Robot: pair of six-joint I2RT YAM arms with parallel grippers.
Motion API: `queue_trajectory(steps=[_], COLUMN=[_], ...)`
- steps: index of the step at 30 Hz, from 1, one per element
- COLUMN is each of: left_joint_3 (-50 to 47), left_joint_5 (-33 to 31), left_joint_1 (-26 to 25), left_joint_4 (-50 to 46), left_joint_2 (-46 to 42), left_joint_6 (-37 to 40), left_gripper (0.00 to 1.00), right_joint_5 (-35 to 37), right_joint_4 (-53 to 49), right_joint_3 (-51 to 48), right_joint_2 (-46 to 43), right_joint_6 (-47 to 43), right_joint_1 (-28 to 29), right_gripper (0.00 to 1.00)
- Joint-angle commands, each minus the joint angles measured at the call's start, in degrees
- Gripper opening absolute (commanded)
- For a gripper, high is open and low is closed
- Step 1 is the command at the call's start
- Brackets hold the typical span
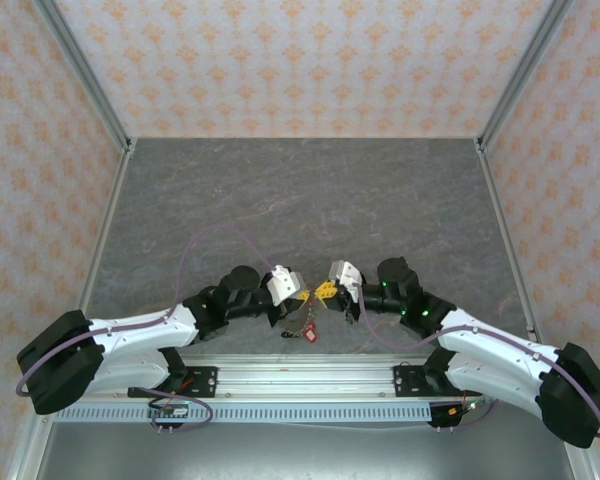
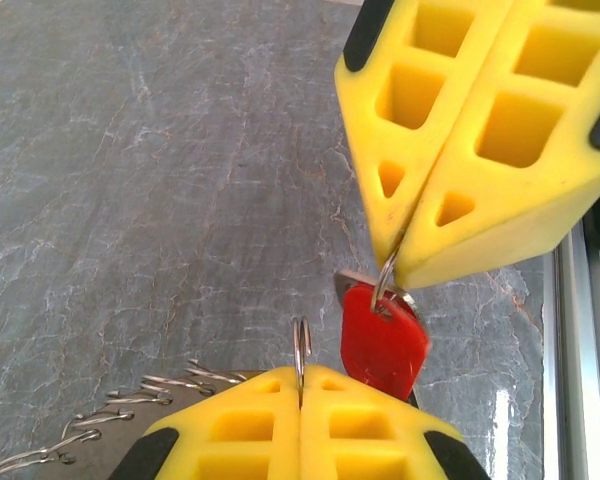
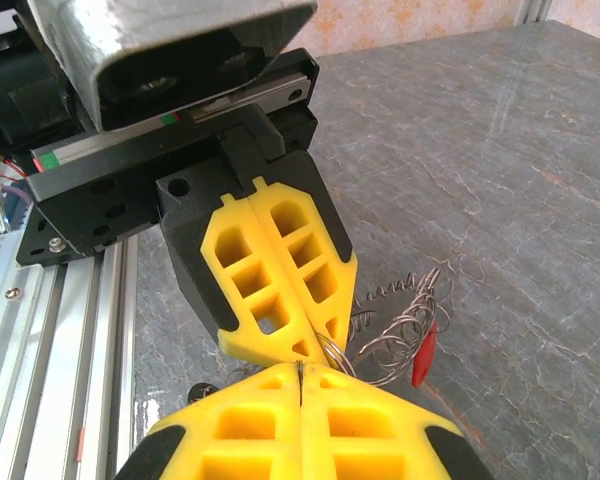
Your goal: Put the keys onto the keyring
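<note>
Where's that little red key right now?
In the left wrist view the red key hangs from a wire loop pinched by the right gripper, just beyond the left gripper, which pinches a metal ring.

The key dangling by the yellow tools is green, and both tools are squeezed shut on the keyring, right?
Not quite. The key is red, not green: the left wrist view shows it dangling under the right tool. The rest holds: the right tool and the left tool are both squeezed shut on the keyring.
</note>
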Motion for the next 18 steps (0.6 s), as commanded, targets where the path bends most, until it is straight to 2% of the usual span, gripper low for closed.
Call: queue_trajectory(steps=[1,11,18], left_joint_3=[1.9,1.4,1.3], left_joint_5=[-0.9,-1.6,-1.7], left_joint_1=[-0.3,-0.3,-0.3], left_joint_4=[1.1,0.1,0.4], left_joint_2=[-1.1,-2.7,-2.6], left_joint_6=[-1.0,-1.0,-1.3], left_gripper=[0.00,0.00,0.00], right_joint_5=[0.7,3.8,-1.3], right_joint_4=[-0.4,-2.8,2.1], right_joint_3=[2.2,2.1,1.9], right_joint_2=[0.0,-1.5,-0.3], right_joint_6=[-1.9,-3.0,0.2], right_joint_1=[0.4,0.4,0.4], right_gripper=[0.00,0.00,0.00])
